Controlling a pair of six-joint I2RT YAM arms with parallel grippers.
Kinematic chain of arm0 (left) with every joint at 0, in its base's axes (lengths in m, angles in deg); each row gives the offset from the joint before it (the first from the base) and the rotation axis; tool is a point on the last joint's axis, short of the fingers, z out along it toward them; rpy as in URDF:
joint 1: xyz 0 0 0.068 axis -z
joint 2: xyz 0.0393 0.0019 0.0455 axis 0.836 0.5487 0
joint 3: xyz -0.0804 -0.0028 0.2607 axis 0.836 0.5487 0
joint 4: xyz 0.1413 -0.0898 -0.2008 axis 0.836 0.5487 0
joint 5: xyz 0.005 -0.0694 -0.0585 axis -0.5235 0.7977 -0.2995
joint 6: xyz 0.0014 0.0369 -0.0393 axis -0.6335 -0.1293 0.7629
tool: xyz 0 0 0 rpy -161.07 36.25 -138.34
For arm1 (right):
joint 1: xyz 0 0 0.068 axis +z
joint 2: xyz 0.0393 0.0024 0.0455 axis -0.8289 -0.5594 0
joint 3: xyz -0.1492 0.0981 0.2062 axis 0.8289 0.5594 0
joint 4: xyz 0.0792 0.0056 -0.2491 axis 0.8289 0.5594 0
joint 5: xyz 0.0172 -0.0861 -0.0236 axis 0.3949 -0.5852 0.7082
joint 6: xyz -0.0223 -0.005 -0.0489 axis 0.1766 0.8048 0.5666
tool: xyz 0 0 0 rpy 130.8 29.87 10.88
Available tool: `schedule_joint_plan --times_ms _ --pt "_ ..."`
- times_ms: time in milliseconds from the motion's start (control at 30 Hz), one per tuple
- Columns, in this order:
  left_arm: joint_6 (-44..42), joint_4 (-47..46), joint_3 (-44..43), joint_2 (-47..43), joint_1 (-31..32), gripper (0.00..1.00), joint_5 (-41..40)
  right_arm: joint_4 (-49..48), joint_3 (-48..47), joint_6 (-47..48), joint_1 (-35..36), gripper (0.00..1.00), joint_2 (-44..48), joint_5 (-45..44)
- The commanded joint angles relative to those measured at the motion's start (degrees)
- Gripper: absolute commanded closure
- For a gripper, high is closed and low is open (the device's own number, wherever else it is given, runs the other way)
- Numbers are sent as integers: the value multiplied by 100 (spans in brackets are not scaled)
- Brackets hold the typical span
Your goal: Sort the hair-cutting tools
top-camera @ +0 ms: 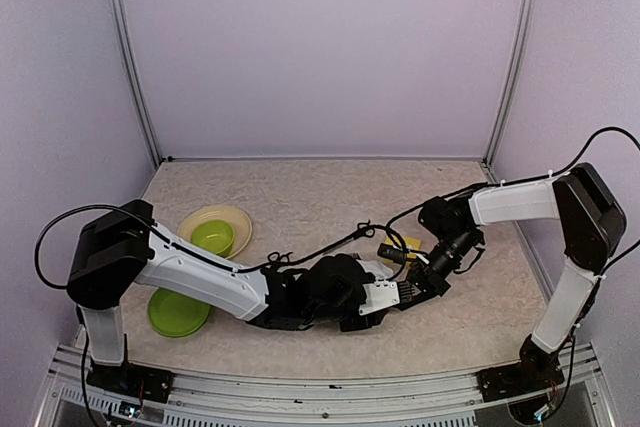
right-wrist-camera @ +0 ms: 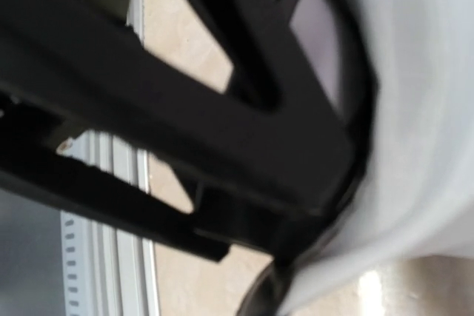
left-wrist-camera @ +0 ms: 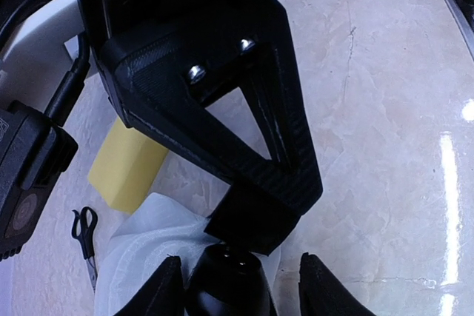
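Observation:
My left gripper (left-wrist-camera: 241,286) (top-camera: 396,296) is at the table's middle. Its fingertips (left-wrist-camera: 167,294) stand apart around the rounded black end of the electric clipper (left-wrist-camera: 226,275). The clipper lies against the left finger, with a gap to the right one. It sits at the mouth of the white pouch (left-wrist-camera: 144,246). My right gripper (left-wrist-camera: 255,220) (top-camera: 413,282) meets it from the right, shut on the pouch's edge. In the blurred right wrist view, white fabric (right-wrist-camera: 415,146) fills the right side. One pair of black-handled scissors (left-wrist-camera: 85,236) lies on the table left of the pouch. The other tools are hidden.
A yellow block (left-wrist-camera: 126,164) (top-camera: 410,244) lies just behind the pouch. A green plate (top-camera: 178,313) and a green bowl (top-camera: 213,237) on a cream plate (top-camera: 238,217) sit at the left. The table's metal front rail (right-wrist-camera: 104,257) is close by.

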Motion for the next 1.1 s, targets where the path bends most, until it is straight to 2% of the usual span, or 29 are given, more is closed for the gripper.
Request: schedule_joint_plan --times_ms 0,67,200,267,600,733,767,900,967,1067 --pt "67 -29 -161 99 -22 55 -58 74 -113 77 -16 100 188 201" --pt "77 -23 -140 81 -34 62 -55 83 -108 78 -16 100 213 182" --pt "86 36 -101 24 -30 70 -102 65 -94 56 -16 100 263 163" --pt "75 100 -79 -23 -39 78 -131 63 -90 50 -11 100 276 157" --pt "136 316 179 -218 -153 83 -523 166 -89 150 -16 100 295 206" --pt "153 296 231 -507 -46 43 -401 233 -98 184 -16 100 310 236" --pt "147 195 312 -667 23 36 -283 224 -91 176 -16 100 326 221" --pt "394 175 478 -1289 220 19 -143 140 -50 150 -24 100 395 60" --pt "660 148 659 -1608 217 4 -404 125 -30 139 -33 100 447 3" --pt "1003 -99 1175 -2111 183 1 -1097 169 -37 160 -71 100 558 -51"
